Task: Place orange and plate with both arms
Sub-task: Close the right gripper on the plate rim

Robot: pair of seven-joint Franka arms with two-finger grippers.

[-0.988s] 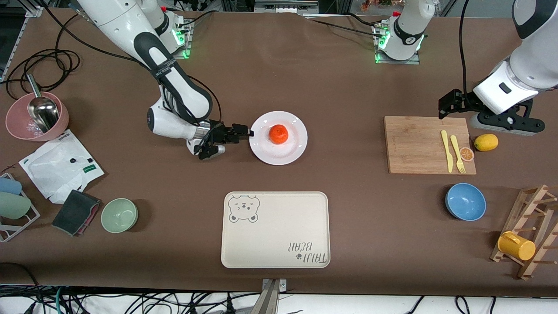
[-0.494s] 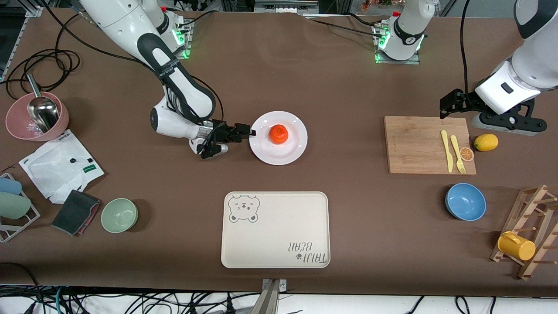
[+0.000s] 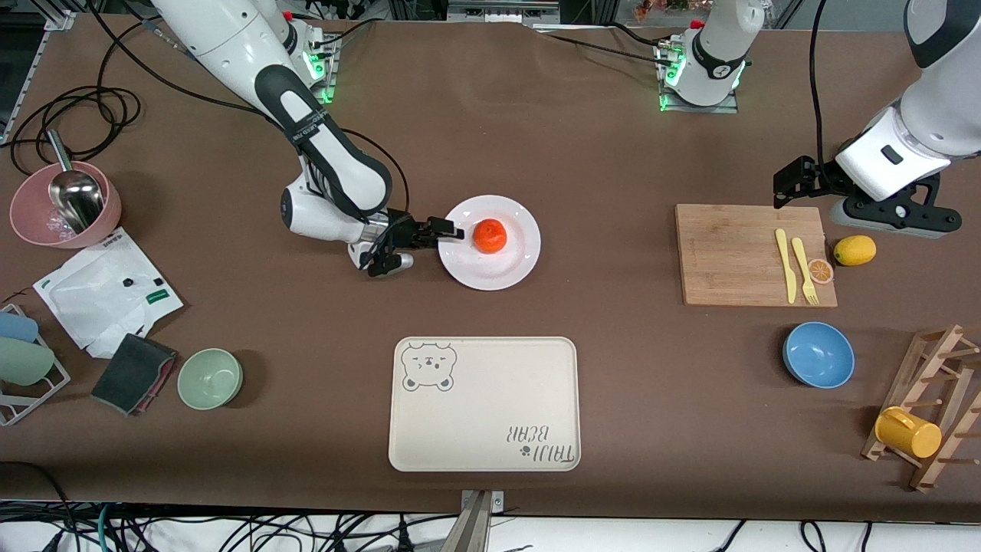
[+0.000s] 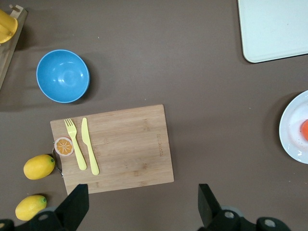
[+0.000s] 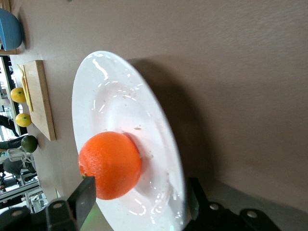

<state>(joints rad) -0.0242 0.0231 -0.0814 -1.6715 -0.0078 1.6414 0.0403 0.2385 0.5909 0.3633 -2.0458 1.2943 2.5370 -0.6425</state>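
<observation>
The orange [image 3: 489,235] sits in the middle of the white plate [image 3: 506,264] at the table's centre. My right gripper [image 3: 448,232] is low at the plate's rim on the right arm's side. It is open, with the rim between its fingers. The right wrist view shows the orange [image 5: 109,163] on the plate [image 5: 110,96], with my right gripper [image 5: 139,199] straddling the rim: one finger over the plate next to the orange, the other outside the rim. My left gripper [image 3: 789,184] is open and empty above the cutting board's edge nearest the bases; the left wrist view [image 4: 143,204] shows the same.
A cream bear tray [image 3: 484,404] lies nearer the front camera than the plate. A wooden cutting board [image 3: 736,257] holds a yellow knife and fork, with a lemon [image 3: 854,250] beside it. A blue bowl [image 3: 818,354], green bowl [image 3: 210,378], pink bowl [image 3: 31,222] and mug rack [image 3: 931,406] stand around.
My right gripper has slid toward the plate, and its fingers now reach over the rim. The orange and plate have not moved. The left arm has barely moved.
</observation>
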